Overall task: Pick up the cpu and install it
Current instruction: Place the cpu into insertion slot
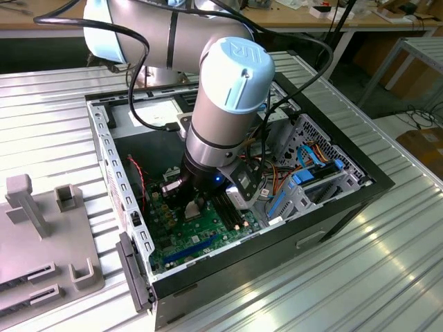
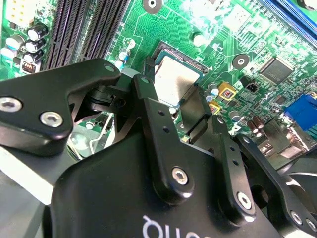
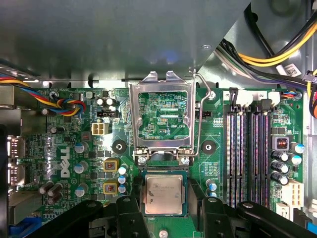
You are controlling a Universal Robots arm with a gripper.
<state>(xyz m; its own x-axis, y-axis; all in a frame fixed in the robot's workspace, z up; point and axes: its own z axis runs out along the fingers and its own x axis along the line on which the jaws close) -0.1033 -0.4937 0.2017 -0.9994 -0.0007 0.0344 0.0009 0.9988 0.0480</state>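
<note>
We have the gripper (image 3: 164, 201) low inside the open computer case (image 1: 104, 159), its fingers (image 2: 148, 99) drawn narrow and pinching the cpu (image 3: 163, 194) by two opposite edges. In the first wrist view the chip lies level over the socket, just beside the hinge of the raised socket frame (image 3: 163, 83) and its lever (image 3: 199, 119); whether it already rests in the socket we cannot tell. The step in hand, we judge, is seating it; done well, that means holding the chip flat and square to the socket's outline, corners matched; it should settle without pressing, since tilt or sideways drag could bend the contacts beneath; any release should stay clear of the small capacitors (image 3: 212, 186) alongside.
</note>
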